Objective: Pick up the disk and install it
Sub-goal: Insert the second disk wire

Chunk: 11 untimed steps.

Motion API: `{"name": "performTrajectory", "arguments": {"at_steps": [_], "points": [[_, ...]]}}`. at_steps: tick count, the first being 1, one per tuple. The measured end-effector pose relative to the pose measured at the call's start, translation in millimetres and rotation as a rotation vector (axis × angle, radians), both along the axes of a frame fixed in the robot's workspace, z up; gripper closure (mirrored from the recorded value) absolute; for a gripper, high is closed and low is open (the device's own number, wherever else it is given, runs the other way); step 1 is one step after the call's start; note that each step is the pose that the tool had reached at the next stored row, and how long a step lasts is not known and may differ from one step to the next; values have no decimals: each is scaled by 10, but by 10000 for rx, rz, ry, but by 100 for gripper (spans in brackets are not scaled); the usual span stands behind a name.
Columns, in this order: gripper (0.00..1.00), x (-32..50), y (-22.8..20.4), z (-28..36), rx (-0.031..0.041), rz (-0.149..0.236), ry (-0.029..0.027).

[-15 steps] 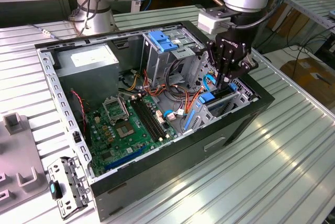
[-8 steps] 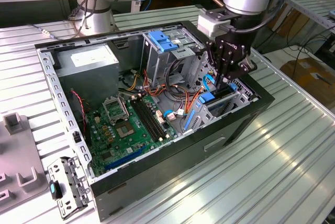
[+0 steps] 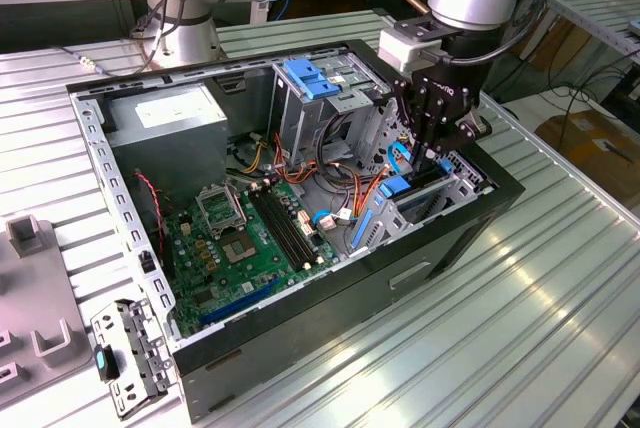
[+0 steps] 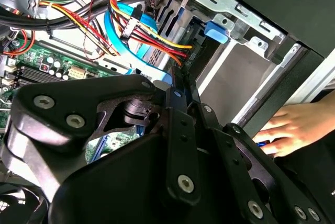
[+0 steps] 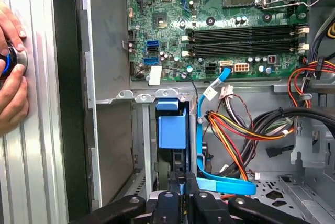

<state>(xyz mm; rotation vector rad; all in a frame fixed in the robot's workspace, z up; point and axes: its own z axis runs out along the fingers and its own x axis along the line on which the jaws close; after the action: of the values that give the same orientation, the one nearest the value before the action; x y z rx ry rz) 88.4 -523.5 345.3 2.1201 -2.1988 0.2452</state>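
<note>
Across the exterior view from its left, a grey metal bracket with a blue tab (image 3: pixel 125 356) lay on the ribbed aluminium surface (image 3: pixel 520 328). Beside it stood the open black computer case (image 3: pixel 440 238), with the green motherboard (image 3: pixel 255 238) on its floor and a silver power supply box (image 3: pixel 165 113) at the back.

Toward that view's right, the robot's black hand (image 3: pixel 437 153) reached down into the grey metal drive bay (image 3: pixel 455 183). It was pinching the disk (image 3: pixel 420 183), the flat black hard drive with blue plastic ends, which stood on edge, partly sunk in the bay. In the first wrist view the disk (image 5: pixel 172 130) showed blue, seated between the bay's walls.

The disk was likely rigid, fairly heavy and shock-sensitive, with smooth faces; holding it across the flat sides near the upper edge looked sound.

A person's hand (image 4: pixel 298 127) rested outside the case.
</note>
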Motion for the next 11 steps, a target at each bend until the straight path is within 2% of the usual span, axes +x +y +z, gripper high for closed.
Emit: {"name": "performTrajectory", "arguments": {"at_steps": [11], "points": [[84,23,0,-13,-1,13,0]]}}
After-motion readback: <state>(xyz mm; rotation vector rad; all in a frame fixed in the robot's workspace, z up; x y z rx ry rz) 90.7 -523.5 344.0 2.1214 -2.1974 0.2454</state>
